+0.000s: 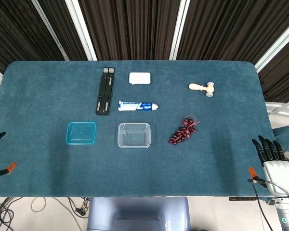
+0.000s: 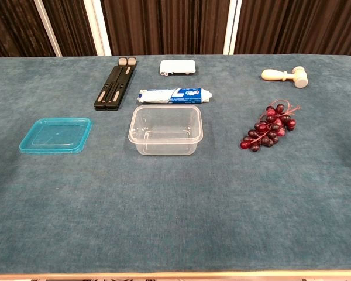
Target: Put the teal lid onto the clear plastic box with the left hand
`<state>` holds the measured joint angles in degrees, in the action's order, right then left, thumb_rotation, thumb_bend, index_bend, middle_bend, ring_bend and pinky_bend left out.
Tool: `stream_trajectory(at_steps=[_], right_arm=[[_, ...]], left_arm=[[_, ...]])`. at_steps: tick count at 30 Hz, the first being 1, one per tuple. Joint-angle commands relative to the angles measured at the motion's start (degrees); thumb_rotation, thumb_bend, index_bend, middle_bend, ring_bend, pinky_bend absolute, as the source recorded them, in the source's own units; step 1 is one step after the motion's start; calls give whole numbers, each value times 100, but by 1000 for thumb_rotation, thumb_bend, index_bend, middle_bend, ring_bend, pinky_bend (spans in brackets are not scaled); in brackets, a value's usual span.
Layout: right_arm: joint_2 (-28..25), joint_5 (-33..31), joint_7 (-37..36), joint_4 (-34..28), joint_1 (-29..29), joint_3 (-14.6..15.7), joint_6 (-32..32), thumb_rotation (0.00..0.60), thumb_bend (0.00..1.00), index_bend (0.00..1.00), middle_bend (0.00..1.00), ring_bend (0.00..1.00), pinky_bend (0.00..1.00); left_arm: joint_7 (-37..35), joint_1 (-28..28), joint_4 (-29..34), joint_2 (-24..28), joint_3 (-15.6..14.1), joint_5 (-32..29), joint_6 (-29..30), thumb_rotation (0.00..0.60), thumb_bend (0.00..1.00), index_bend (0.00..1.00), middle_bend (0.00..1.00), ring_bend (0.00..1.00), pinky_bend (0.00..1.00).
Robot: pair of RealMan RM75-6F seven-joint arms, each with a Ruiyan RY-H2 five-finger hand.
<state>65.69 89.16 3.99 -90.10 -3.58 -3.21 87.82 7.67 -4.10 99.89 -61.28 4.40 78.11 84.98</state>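
You can make out blue print on the toothpaste tube [image 2: 174,95] near the table's [image 2: 164,222] far edge, yet none of it is sharp enough to read.

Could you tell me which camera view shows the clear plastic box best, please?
The chest view: the clear plastic box is larger there and its walls, rim and empty inside show from the side. The head view shows it from above, smaller, as an outline.

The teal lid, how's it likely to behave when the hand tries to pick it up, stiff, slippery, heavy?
The teal lid lies flat on the cloth-covered table, so fingers will probably struggle to get under its low rim. It looks thin and translucent, so likely light and slightly flexible. Its glossy plastic may slip in a pinch.
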Motion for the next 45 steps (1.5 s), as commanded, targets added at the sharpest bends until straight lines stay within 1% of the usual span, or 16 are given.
stream_trajectory(at_steps=[1,9,14,18,22,25,27,30,32,34,37,41,45], right_arm=[[-16,-27,-15,-19,5,-7,-10,600,362,46,0,0,0],[-21,18,12,-11,12,-1,29,600,362,46,0,0,0],[-16,-22,42,-18,18,-18,31,600,362,46,0,0,0],[-17,-31,60,-28,19,-21,29,600,362,46,0,0,0],[-12,-53,68,-40,26,-35,41,600,363,46,0,0,0],[-9,-68,45,-54,35,-37,46,600,362,46,0,0,0],[-11,-102,25,-67,36,-43,27,600,362,46,0,0,0],[-18,-124,2,-81,28,-49,1,600,362,46,0,0,0],[-17,-156,-21,-92,22,-56,-28,600,362,46,0,0,0],[-12,-225,-62,-118,17,-67,-81,600,363,46,0,0,0],[-19,-294,-80,-154,12,-79,-130,600,362,46,0,0,0],[-40,-325,-94,-218,20,-72,-155,600,362,46,0,0,0],[-48,-373,-99,-234,15,-77,-198,600,362,46,0,0,0]], left_arm=[[52,-1,13,-4,-4,-20,-14,600,157,132,24,0,0],[150,0,46,-19,-18,-19,-15,600,157,125,24,0,0],[10,-1,3,18,29,-50,-13,600,157,119,23,0,0],[-124,-68,-98,35,102,-178,-155,600,150,113,23,0,0],[-271,-184,-260,18,186,-338,-384,600,125,84,23,0,0],[-371,-275,-414,-16,216,-323,-508,600,125,68,23,0,0],[-371,-378,-491,-17,206,-338,-712,600,125,56,23,0,0],[-371,-599,-530,73,166,-294,-1143,600,125,14,24,0,0],[-471,-886,-543,214,153,-310,-1724,600,125,0,25,0,0],[-300,-1333,-569,363,224,-454,-2445,600,123,0,25,0,0],[32,-1726,-636,374,357,-847,-2972,600,86,0,25,0,0],[747,-2271,-896,106,448,-1293,-3459,600,69,0,25,0,0],[1111,-2626,-1117,-234,480,-1659,-3731,600,69,0,25,0,0]])
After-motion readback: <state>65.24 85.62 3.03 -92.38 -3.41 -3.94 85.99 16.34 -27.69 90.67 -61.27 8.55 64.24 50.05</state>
